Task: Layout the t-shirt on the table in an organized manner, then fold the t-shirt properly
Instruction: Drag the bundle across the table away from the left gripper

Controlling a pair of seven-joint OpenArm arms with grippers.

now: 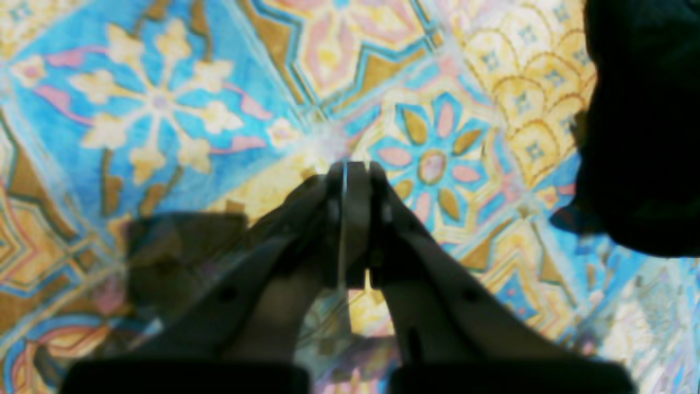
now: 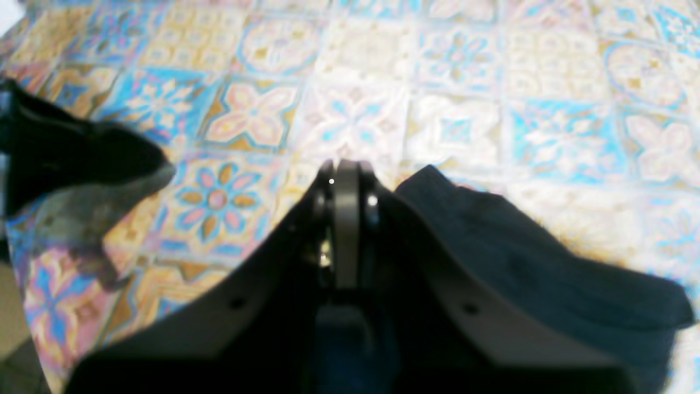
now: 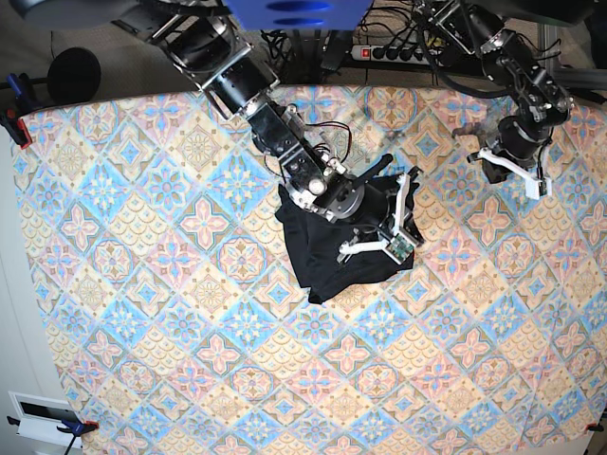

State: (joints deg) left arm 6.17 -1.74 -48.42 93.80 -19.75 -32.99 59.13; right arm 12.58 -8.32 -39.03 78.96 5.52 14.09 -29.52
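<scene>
Item: t-shirt (image 3: 327, 242), black, bunched in a rumpled heap near the middle of the table (image 3: 142, 313). Long axis runs diagonally in the base view, from upper right down to a lower tip pointing toward the near edge. Right gripper (image 3: 398, 223) sits over the heap's right side, jaws pressed together, fabric lying just beside them. Left gripper (image 3: 517, 169) hangs well apart over bare patterned cloth, jaws closed on nothing.

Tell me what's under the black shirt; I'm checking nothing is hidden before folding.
Only the patterned table shows around the crumpled t-shirt. The cloth directly beneath it is covered, so anything there can't be seen. The right gripper hangs above the shirt, hiding part of it.
</scene>
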